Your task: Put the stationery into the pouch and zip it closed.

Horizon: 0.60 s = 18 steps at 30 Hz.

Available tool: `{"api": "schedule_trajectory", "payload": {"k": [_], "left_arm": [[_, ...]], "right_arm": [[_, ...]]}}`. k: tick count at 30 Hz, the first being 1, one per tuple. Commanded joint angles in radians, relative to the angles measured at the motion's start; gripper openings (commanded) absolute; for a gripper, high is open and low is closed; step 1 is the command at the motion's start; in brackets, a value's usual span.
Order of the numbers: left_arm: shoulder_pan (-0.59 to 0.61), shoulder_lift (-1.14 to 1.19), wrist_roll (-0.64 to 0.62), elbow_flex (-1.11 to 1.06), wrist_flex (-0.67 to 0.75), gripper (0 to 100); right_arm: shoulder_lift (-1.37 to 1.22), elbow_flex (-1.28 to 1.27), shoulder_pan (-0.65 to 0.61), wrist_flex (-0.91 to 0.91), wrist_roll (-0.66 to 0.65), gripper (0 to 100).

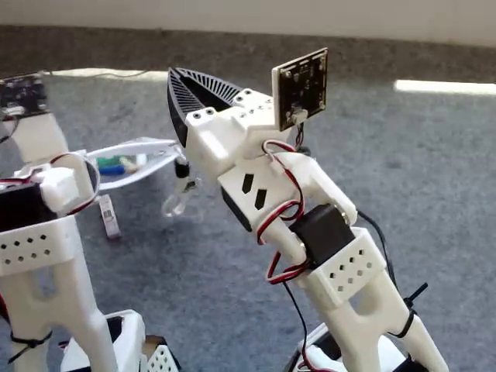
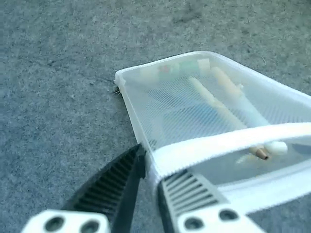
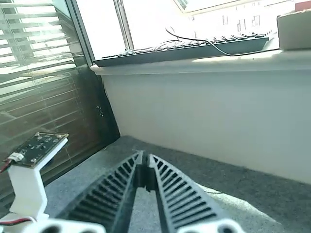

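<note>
Left wrist view puts your left gripper [image 2: 148, 162] right on the pouch [image 2: 194, 104]: the black finger and the pale finger are clenched on one end of the white zipper band, at the corner of the open mouth. From that corner the band runs away sideways, and the mesh body stretches off from the fingers over the grey tabletop [image 2: 58, 73]. Pens [image 2: 221, 104] lie slanted inside, running from the far closed edge toward the mouth, and one coppery tip sits just under the band.

High view shows the pouch's long axis lying across the tabletop, from your left arm toward the right arm, with the mouth gaping and coloured items visible inside. A small clear piece [image 1: 180, 194] hangs at the end away from the left arm. A small pale item [image 1: 108, 215] lies on the tabletop just beside the pouch, outside it.

Your right gripper [image 3: 144, 162] is raised well above the pouch, fingers pressed together on nothing, pointing level toward the wall below the window sill
</note>
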State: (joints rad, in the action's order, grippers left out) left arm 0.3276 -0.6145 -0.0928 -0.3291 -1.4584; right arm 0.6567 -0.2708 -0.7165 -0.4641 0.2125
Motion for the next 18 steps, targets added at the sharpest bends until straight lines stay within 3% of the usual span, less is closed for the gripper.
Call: {"api": "schedule_trajectory", "payload": {"k": [1,5,11,18], "left_arm": [[0.025,-0.001,-0.002,0.091,0.002,1],[0.191,0.013,-0.068,0.114,0.003,1],[0.197,0.093,-0.101,0.084,0.011,1],[0.295,0.099,-0.104,0.140,0.002,1]], "right_arm": [[0.036,0.058,0.018,-0.004,0.006,0.5],[0.036,0.058,0.018,-0.004,0.006,0.5],[0.036,0.058,0.018,-0.004,0.006,0.5],[0.036,0.056,0.016,-0.013,0.006,0.5]]}}
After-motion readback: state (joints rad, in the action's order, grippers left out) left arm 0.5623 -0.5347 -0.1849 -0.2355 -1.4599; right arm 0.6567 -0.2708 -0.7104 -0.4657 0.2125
